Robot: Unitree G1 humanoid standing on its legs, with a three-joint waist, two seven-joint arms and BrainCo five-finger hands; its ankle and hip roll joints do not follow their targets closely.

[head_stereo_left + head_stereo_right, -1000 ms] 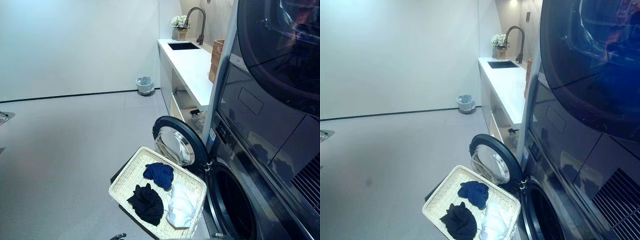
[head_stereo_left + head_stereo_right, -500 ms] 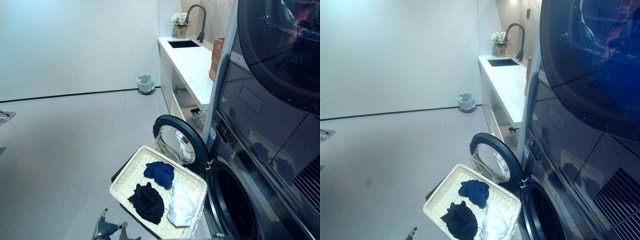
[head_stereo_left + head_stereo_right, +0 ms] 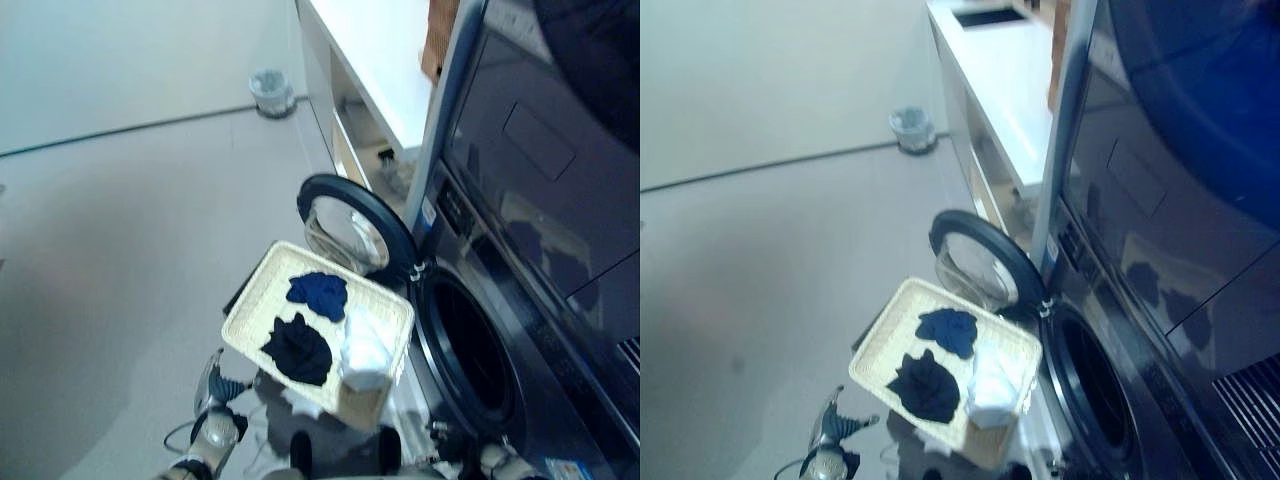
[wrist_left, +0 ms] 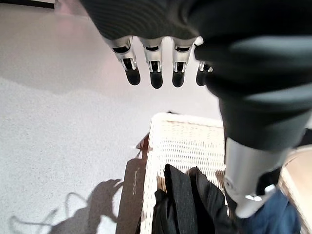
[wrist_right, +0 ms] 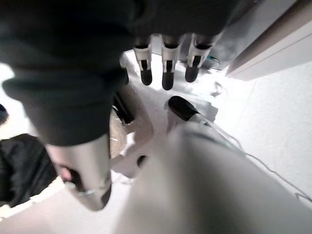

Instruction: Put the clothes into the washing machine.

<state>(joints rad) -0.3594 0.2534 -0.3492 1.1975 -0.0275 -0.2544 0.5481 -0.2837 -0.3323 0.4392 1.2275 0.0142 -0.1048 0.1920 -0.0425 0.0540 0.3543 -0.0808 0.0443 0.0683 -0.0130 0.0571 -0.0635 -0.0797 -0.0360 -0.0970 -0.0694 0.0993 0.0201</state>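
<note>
Your left hand (image 3: 213,392) hangs slack and empty just left of the basket (image 3: 262,300); the clothes (image 3: 297,349) lie inside it, untouched.

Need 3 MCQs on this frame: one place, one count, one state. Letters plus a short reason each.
1. Where does the white woven laundry basket stand?
A. On the white counter
B. Beside the open round washer door
C. Inside the drum

2. How many clothes lie in it?
A. One
B. Three
C. Five

3. What state is the left robot hand in?
A. Open, holding nothing
C. Curled round the basket rim
B. Pinching the black garment

Answers:
1 B: the basket sits right by the swung-open door.
2 B: a dark blue garment, a black garment and a white garment.
3 A: the left wrist view shows its fingers straight above the basket, apart from it.
</note>
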